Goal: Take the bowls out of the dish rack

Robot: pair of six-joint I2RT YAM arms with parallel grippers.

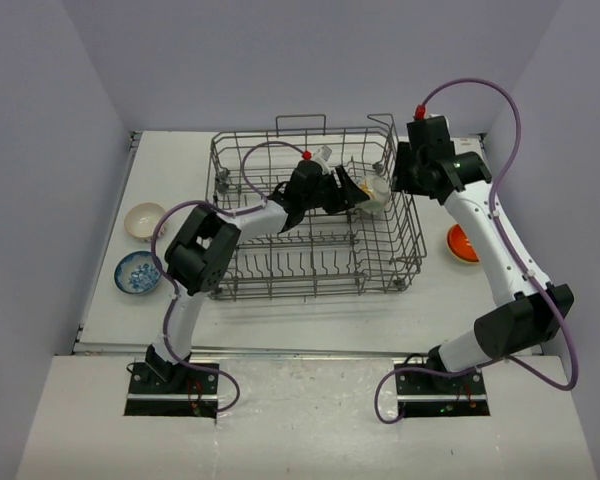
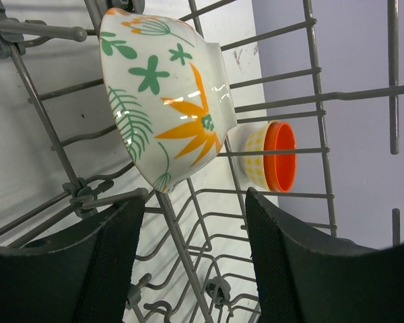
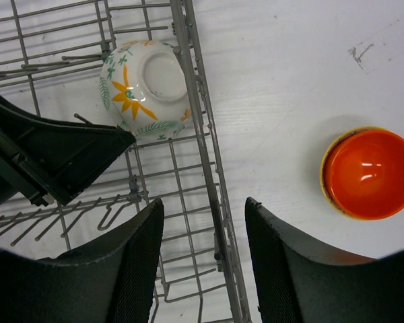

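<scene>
Black, matte left fingers [image 2: 101, 262] fill the bottom of the left wrist view. They are spread wide with nothing between them. The gap lines up with a glazed white ceramic bowl painted with green leaves and an orange flower [image 2: 161, 101], which sits just ahead and looks untouched. It lies tipped on its side among the tines at the right end of the large grey wire dish rack [image 1: 280, 268]. Its foot ring faces the right wrist camera and its mouth is turned away. Right fingers [image 3: 128, 269], just as black but not quite as far apart, hang empty over the rack's right rim.

Going by its gloss, the bowl should be hard, smooth and slippery, light to lift but liable to chip against steel wire. Its flared wall tapers to a narrow foot, so a pinch across the outside could squirt it free. One finger inside the rim and one outside looks the safer hold, if the rim can be reached between the tines. The rack is stiff, thin-rodded and open, and apt to snag a lip on the way up.

Outside the rack on the white tabletop [image 3: 289, 67], a glossy orange bowl with a yellowish outside [image 3: 369, 173] sits to the right. To the left are a pale cream bowl [image 1: 145, 220] and a blue-patterned white bowl [image 1: 137, 272].
</scene>
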